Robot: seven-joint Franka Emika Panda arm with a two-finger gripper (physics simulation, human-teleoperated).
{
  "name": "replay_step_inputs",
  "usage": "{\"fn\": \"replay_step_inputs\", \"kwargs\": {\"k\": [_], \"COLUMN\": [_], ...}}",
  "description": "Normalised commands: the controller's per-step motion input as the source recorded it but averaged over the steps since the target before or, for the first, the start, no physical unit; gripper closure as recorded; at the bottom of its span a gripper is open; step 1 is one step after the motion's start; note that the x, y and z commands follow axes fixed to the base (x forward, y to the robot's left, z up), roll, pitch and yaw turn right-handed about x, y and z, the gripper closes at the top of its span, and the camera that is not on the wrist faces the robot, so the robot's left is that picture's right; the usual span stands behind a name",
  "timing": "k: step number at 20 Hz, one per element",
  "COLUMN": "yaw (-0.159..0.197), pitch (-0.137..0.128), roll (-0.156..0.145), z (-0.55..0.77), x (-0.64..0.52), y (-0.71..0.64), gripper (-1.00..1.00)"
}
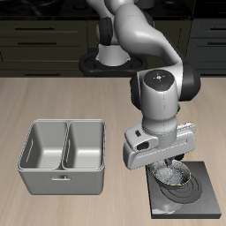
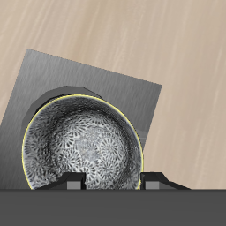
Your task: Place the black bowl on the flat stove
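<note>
Black bowl [image 1: 174, 176]: a small round bowl, dark with a grey-white flower-like pattern inside. It sits on the flat stove, over the burner rings. It stands upright with its open side up.

Flat stove [image 1: 205, 196]: a flat dark square slab. It lies on the bench close to the bench's front edge. Grey rings show around the bowl. In the wrist view the slab [image 2: 124, 88] sticks out past the bowl [image 2: 84, 146] at the top and left, but the bowl's right side reaches the slab's edge.

Gripper [image 1: 169, 164]: it hangs right over the bowl, pointing down. In the wrist view its two fingertips [image 2: 74, 183] sit at the bowl's rim with a wide gap between them. I cannot tell if it is pinching the rim or has let go.

Arm [image 1: 159, 93]: white and grey, it reaches from behind the stove forward over it.

Metal tray [image 1: 64, 156]: a grey tray with two deep parts. It stands beside the stove, a little apart from it.

Bench [image 1: 53, 97]: light wood, it carries the stove and the tray.
</note>
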Motion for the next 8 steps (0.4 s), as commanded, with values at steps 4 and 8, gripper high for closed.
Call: {"fn": "replay_step_inputs", "kwargs": {"k": [4,8], "yaw": [-0.011,-0.019], "pitch": [-0.024,-0.023], "roll": [0.006,-0.006], "z": [0.09,0.11], "x": [-0.13,-0.18], "y": [-0.12,-0.09], "gripper": [-1.0,-1.0]}}
